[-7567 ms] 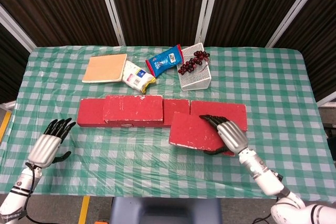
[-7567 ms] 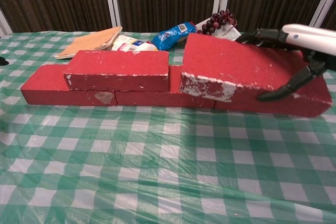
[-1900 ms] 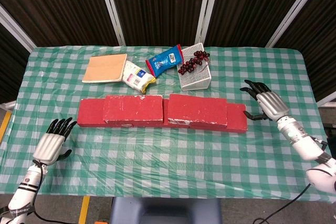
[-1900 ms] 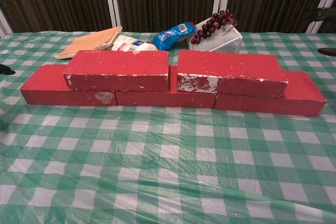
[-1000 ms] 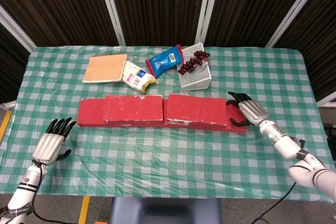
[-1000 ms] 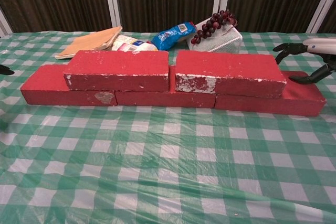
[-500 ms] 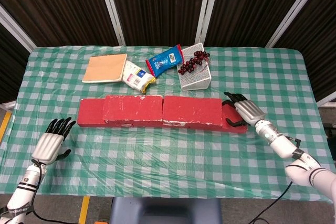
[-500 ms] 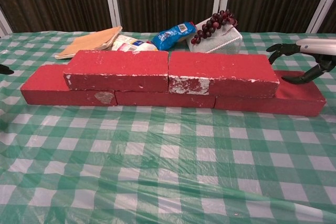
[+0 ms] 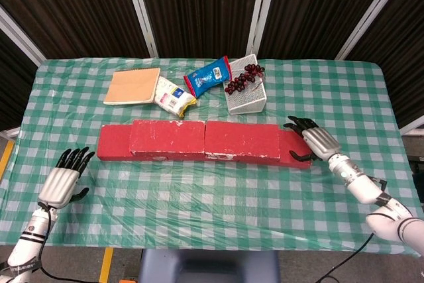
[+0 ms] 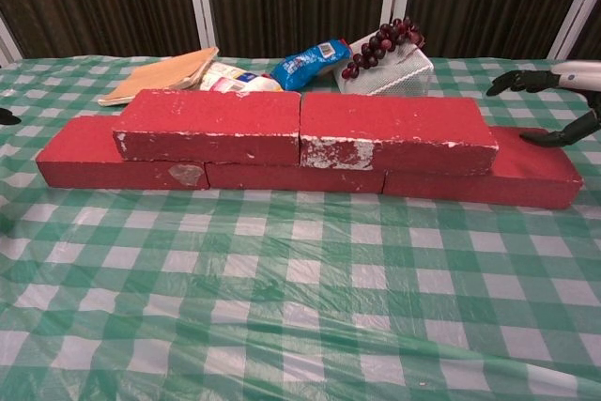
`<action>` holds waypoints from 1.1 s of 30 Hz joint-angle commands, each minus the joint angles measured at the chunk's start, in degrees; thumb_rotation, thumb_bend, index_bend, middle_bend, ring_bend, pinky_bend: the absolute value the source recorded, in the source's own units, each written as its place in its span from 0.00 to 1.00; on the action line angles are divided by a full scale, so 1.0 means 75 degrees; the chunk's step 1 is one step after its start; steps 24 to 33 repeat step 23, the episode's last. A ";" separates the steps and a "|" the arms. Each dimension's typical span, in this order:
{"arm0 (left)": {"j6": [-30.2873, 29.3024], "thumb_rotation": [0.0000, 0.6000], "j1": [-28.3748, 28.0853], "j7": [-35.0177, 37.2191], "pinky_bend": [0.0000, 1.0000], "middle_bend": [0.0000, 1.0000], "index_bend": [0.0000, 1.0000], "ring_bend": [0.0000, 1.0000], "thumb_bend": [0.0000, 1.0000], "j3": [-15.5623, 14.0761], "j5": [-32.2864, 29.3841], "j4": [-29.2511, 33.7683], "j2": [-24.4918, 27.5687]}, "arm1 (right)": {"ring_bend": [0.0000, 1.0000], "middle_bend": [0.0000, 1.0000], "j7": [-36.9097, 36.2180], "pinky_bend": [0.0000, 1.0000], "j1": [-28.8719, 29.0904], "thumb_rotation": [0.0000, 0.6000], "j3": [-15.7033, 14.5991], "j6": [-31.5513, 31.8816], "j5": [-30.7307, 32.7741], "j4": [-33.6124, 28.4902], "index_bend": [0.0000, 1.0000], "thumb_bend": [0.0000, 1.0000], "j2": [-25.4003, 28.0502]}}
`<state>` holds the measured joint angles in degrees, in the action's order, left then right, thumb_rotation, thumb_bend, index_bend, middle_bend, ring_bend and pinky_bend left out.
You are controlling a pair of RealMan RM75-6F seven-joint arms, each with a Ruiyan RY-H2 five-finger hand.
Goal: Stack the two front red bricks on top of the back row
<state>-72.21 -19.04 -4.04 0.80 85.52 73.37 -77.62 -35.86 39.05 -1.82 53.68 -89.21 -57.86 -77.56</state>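
- The table (image 9: 199, 183), under a green-and-white checked cloth with a clear plastic sheet over it, fills much of both views.
- The back row (image 10: 122, 168) of red bricks lies end to end across the middle of the table; its left end and right end stick out past what sits on it.
- Two red bricks lie on top of that row, end against end: the left top brick (image 9: 167, 138) and the right top brick (image 9: 240, 141). In the chest view their touching ends line up near the middle of the row, and both lie flat.
- A tan flat pad (image 9: 132, 86) lies at the back left of the table, well behind the bricks.
- A white wire basket (image 9: 246, 95) stands behind the right top brick — dark red grapes (image 9: 242, 79) spill over its rear rim.
- The right hand (image 9: 311, 140) is at the right end of the back row, its fingers spread and holding nothing; the dark fingertips (image 10: 549, 138) hang just at the exposed end of the bottom brick, and I cannot tell whether they touch it.
- The left hand (image 9: 61, 182) is low at the front left of the table, close beside the bricks' left end, fingers extended and apart, empty.
- A blue snack packet (image 9: 207, 75) lies between pad and basket.
- A white-and-yellow packet (image 9: 173, 97) lies just beside the pad's right edge.
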 commanded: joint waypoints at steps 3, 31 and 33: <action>-0.0454 1.00 0.0134 -0.0106 0.04 0.00 0.00 0.00 0.28 0.0060 0.0149 0.0164 0.0075 | 0.00 0.00 0.1684 0.07 -0.1120 0.87 0.0039 0.1651 0.0208 -0.1381 0.00 0.27 0.0747; -0.1365 1.00 0.0625 -0.0667 0.04 0.00 0.00 0.00 0.29 0.0162 0.0249 0.1111 0.0573 | 0.00 0.00 0.6151 0.00 -0.3819 0.89 -0.0113 0.4769 0.0315 -0.4212 0.00 0.22 0.1194; -0.1365 1.00 0.0625 -0.0667 0.04 0.00 0.00 0.00 0.29 0.0162 0.0249 0.1111 0.0573 | 0.00 0.00 0.6151 0.00 -0.3819 0.89 -0.0113 0.4769 0.0315 -0.4212 0.00 0.22 0.1194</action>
